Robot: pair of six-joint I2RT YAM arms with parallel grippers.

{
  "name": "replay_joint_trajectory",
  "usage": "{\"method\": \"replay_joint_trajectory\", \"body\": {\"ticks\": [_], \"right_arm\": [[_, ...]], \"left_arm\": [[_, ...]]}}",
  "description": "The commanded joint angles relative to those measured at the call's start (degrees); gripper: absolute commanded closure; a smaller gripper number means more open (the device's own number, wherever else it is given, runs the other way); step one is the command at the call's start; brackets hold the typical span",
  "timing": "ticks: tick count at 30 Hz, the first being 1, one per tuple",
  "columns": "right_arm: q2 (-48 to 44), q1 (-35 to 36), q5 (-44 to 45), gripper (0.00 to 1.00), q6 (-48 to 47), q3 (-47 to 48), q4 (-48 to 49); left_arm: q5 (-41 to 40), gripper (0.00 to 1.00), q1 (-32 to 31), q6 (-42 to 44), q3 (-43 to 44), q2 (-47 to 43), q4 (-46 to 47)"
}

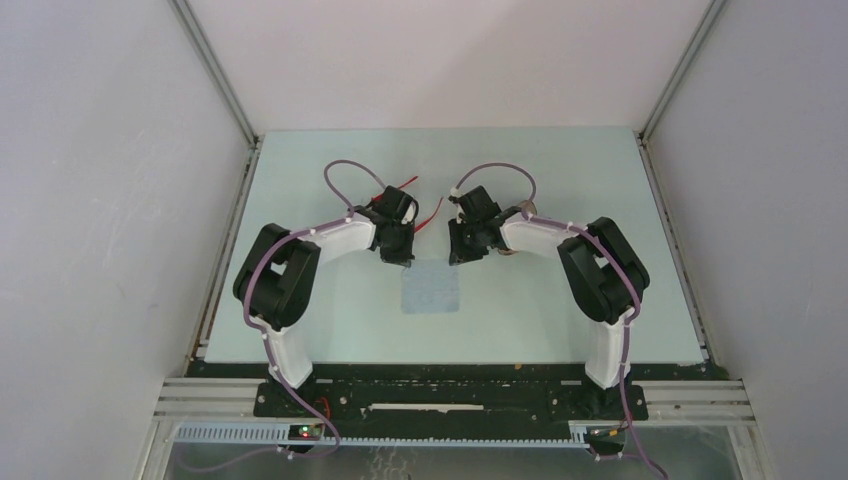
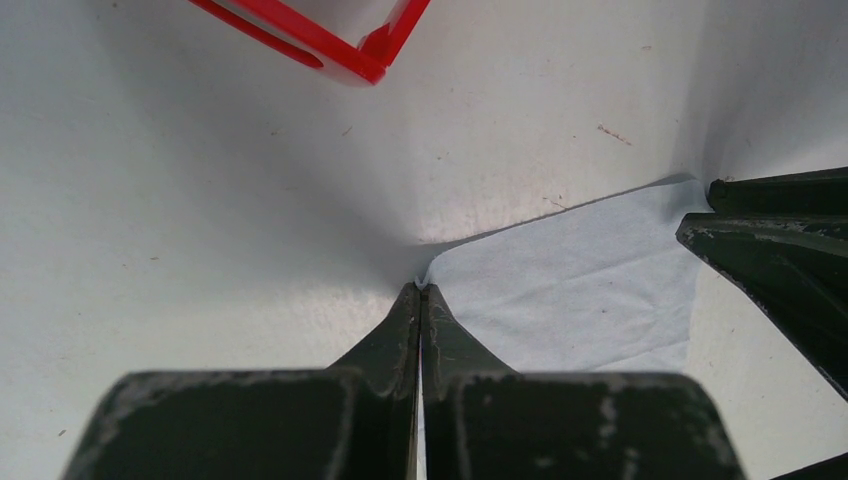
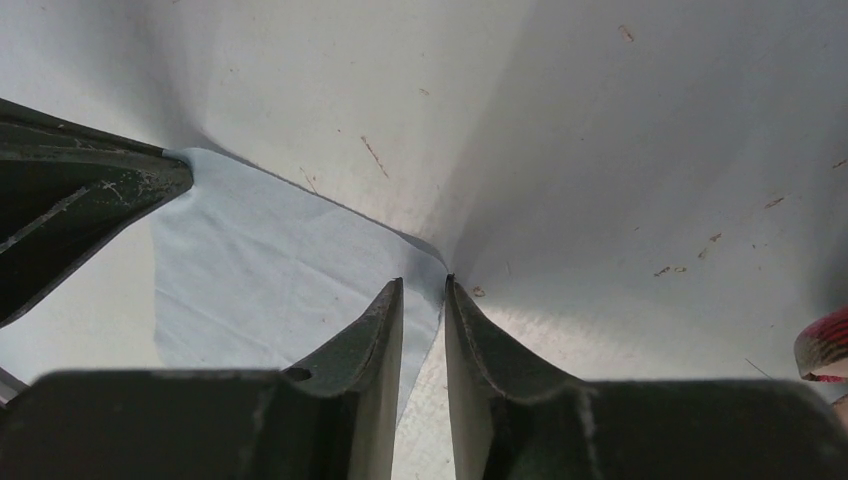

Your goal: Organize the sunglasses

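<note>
Pale-blue cloth (image 1: 430, 288) lay flat on the table (image 1: 520, 320) in the top view, with the left gripper (image 1: 400, 256) and the right gripper (image 1: 462, 252) lowered at its two far corners. The sunglasses (image 1: 433, 213) lay beyond them, partly hidden by the left wrist.

Left wrist view: the left gripper (image 2: 421, 288) was clamped on one cloth (image 2: 570, 290) corner. The sunglasses (image 2: 330, 45) lay ahead and to the left, apart from the fingertips.

Right wrist view: the right gripper (image 3: 422, 285) jaws stood slightly apart, straddling the other cloth (image 3: 270, 270) corner. A red-striped object (image 3: 825, 345) showed at the right edge.
</note>
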Motion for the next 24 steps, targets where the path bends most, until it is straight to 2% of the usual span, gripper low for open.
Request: {"method": "replay_joint_trajectory", "body": {"ticks": [1,8,12,24], "right_arm": [[-0.4,0.8,0.9,0.71,-0.1,1.0,0.4],[-0.1,0.8,0.8,0.81,0.0,1.0,0.8],[-1.1,0.8,1.0,1.0,-0.2,1.0,0.6],[-6.7,1.4,2.2,1.0,0.4,-4.6,4.8]], "left_arm": [[0.8,1.0,-0.5,0.7,2.4,0.3,1.3],[1.2,1.0,-0.5,0.8,2.5,0.6,1.0],[1.5,1.0,-0.5,0.8,2.6,0.3,1.0],[2.1,1.0,-0.5,1.6,1.5,-2.4,0.8]]}}
